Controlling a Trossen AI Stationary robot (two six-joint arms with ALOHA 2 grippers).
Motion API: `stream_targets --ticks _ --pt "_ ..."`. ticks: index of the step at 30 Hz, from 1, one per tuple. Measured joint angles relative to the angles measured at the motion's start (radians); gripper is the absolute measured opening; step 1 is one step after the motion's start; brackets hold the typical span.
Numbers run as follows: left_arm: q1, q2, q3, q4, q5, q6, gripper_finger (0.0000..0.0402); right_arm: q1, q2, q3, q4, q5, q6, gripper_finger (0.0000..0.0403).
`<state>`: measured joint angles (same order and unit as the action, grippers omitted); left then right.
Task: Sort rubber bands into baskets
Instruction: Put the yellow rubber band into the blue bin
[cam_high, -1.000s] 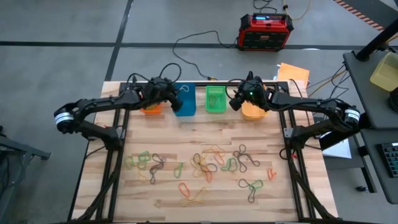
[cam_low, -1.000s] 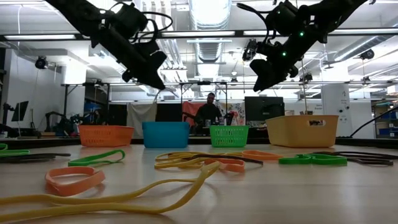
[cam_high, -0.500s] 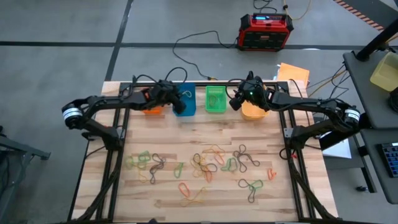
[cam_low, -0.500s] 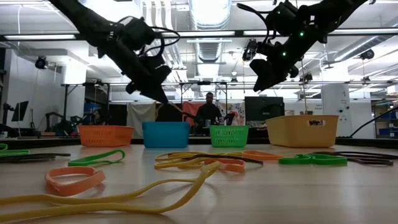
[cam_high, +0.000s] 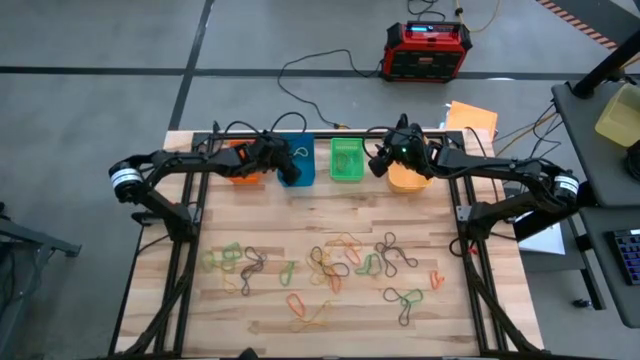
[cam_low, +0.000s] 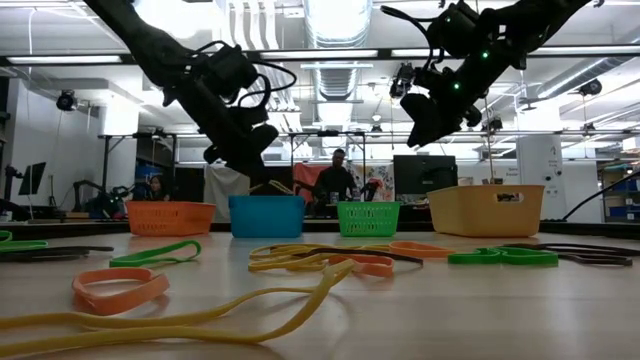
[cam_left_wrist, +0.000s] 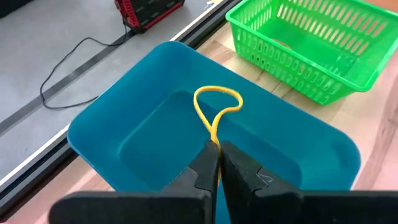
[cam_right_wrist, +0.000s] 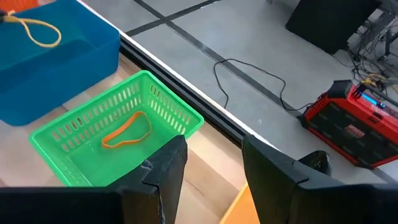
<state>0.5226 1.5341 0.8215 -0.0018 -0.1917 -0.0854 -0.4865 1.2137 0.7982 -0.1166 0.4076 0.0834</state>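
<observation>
My left gripper (cam_left_wrist: 217, 163) is shut on a yellow rubber band (cam_left_wrist: 216, 104) over the blue basket (cam_left_wrist: 143, 143). In the high view it (cam_high: 290, 170) sits at the far edge, over that basket (cam_high: 300, 158). The orange (cam_high: 243, 176), green (cam_high: 346, 160) and yellow-orange (cam_high: 408, 178) baskets stand in the same row. An orange band (cam_right_wrist: 127, 134) lies in the green basket (cam_right_wrist: 81, 155). My right gripper (cam_right_wrist: 214, 168) hangs open, holding nothing, above the gap between the green and yellow-orange baskets. Several loose bands (cam_high: 330, 260) lie on the table's middle. My left gripper pinches the yellow band at one end (cam_left_wrist: 214, 142) between its two fingertips. The fingers slant down from the table's left and near side. The band's loop (cam_left_wrist: 217, 99) sticks out past the fingertips over the blue basket's hollow, clear of its walls.
A red-and-black box (cam_high: 428, 50) with cables stands on the floor beyond the far edge. The arms' frame rails (cam_high: 185, 250) run along both table sides. A person (cam_low: 337, 180) is in the room behind the baskets.
My left gripper has come down toward the blue basket and tipped more steeply, still shut on the yellow band, which now reaches the basket's rim in the low view. My right gripper has kept still.
</observation>
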Motion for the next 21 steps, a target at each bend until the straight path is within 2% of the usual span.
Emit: stream_targets --ticks 4,9,12,17,21 --pt "0.011 -0.002 0.0 0.01 -0.001 0.006 0.0 -0.034 0.0 0.052 -0.11 -0.004 0.095 0.015" --pt "0.034 0.009 0.002 0.009 0.0 -0.015 0.0 -0.101 0.025 0.181 -0.429 0.0 0.203 0.0139" --pt "0.043 0.033 0.011 -0.005 0.0 -0.026 0.0 -0.126 0.048 0.242 -0.558 -0.009 0.204 0.0129" --pt "0.042 0.089 0.08 -0.039 0.064 -0.024 0.0 -0.156 0.075 0.314 -0.676 -0.124 0.16 0.0119" --pt "0.042 0.149 0.148 -0.104 0.078 -0.005 0.0 -0.162 0.095 0.361 -0.765 -0.138 0.155 0.0121"
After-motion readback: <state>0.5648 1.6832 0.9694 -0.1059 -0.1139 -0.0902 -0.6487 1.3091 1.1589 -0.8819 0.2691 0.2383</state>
